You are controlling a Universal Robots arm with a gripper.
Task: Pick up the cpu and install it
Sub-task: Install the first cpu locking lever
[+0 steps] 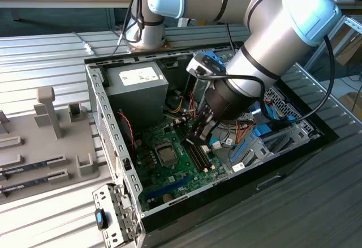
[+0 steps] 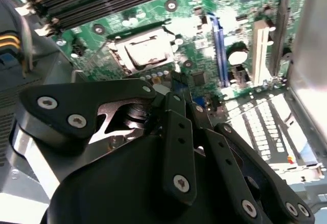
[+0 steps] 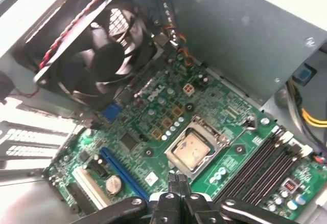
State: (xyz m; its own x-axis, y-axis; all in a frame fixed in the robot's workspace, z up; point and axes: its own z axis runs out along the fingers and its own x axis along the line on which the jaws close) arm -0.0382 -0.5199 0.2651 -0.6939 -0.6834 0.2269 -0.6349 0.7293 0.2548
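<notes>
Open computer case (image 1: 113,146) lying on a ribbed metal table (image 1: 45,55), side panel off, green motherboard (image 1: 175,174) exposed inside. Cpu (image 1: 167,155) seated in the socket frame (image 3: 220,143) near the middle of the board; dull silver top visible in both wrist views (image 2: 148,54) (image 3: 191,150), square within the frame, nothing resting on it. Gripper (image 1: 198,136) hanging inside the case, above the board, just toward the exterior view's right of the cpu and over the black memory slots (image 1: 198,156). Fingers drawn together at the tips in both wrist views (image 3: 178,183) (image 2: 176,88), no gap to speak of between them and nothing held (tips short of the socket, not touching the cpu). Grey power-supply box (image 1: 138,86) at the far end of the case, bundled coloured wires (image 1: 181,103) beside it. Black case fan (image 3: 97,55) with a red-and-black twisted lead against one wall, seen in the first wrist view. Blue expansion slot (image 3: 122,170) on the board near the socket. Grey parts tray (image 1: 39,146) with upright posts on the table at the exterior view's left, well apart from the case, narrow memory sticks (image 1: 28,169) lying in its grooves.
</notes>
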